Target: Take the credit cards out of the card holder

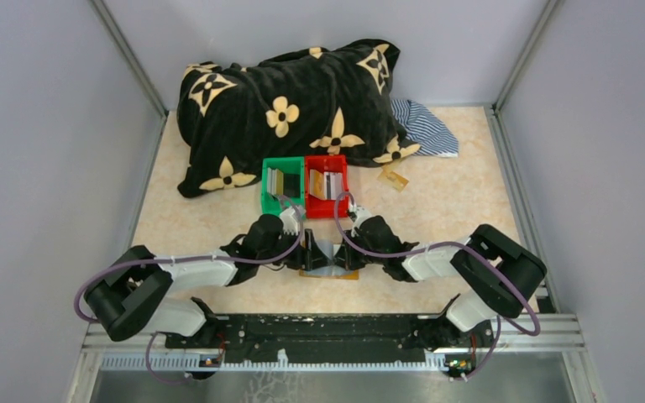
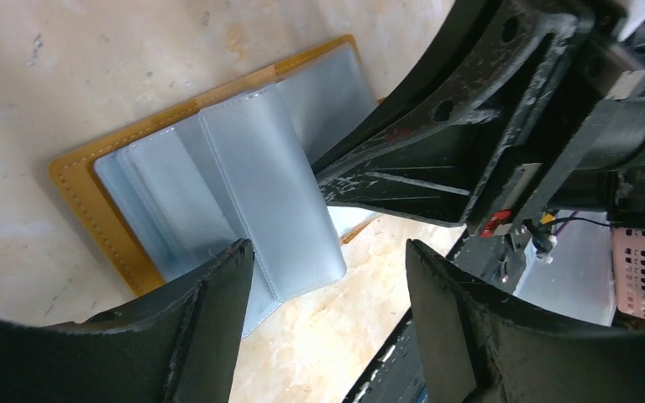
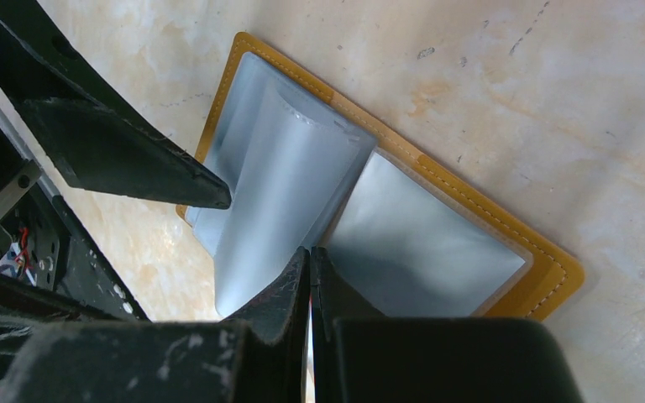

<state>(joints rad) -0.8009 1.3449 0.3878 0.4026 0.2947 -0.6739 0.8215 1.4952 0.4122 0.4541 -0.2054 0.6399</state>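
Lying open on the desk (image 1: 453,210), the tan card holder (image 3: 428,243) shows its grey pockets, with one leaf arched up at the fold. The left pincer (image 2: 327,252) hovers over its edge, jaws apart and gripping nothing. The right pincer (image 3: 309,260) has its tips pressed together at the fold. Credit cards (image 1: 326,183) stand in the green bin (image 1: 265,189) and red bin (image 1: 344,180) beyond.

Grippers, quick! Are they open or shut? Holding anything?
Left gripper: open, holding nothing.
Right gripper: shut, tips against the card holder; a grip cannot be told.
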